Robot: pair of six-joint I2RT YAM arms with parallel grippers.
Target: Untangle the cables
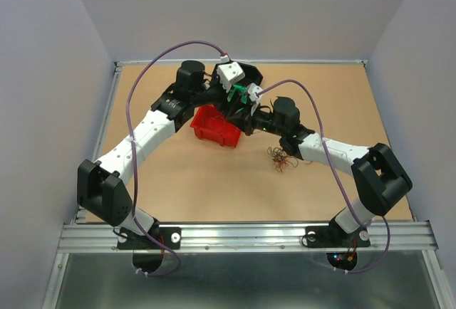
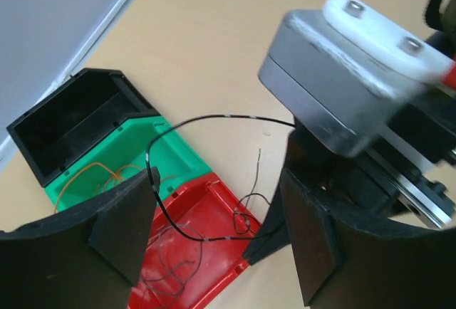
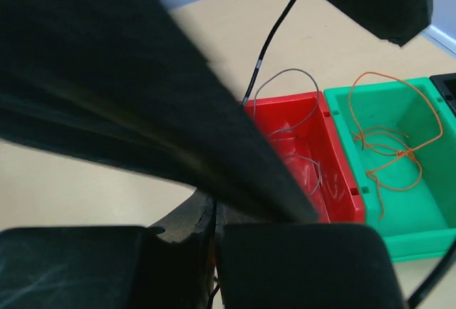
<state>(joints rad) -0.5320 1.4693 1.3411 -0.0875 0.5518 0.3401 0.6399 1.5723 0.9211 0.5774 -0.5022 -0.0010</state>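
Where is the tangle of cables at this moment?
In the top view the cables lie on the table, right of the red bin, beside the right arm.

- Three bins touch in a row on the surface (image 1: 185,188) — far bin (image 2: 68,129), middle bin (image 2: 121,147), near bin (image 2: 206,195).
- One wire (image 3: 390,154) lies in the middle bin, thin wires (image 3: 311,174) in the near bin.
- A loose cable (image 2: 214,118) arcs over the middle and near bins.
- The tangle (image 1: 280,159) lies on the surface, right of centre in the top view.
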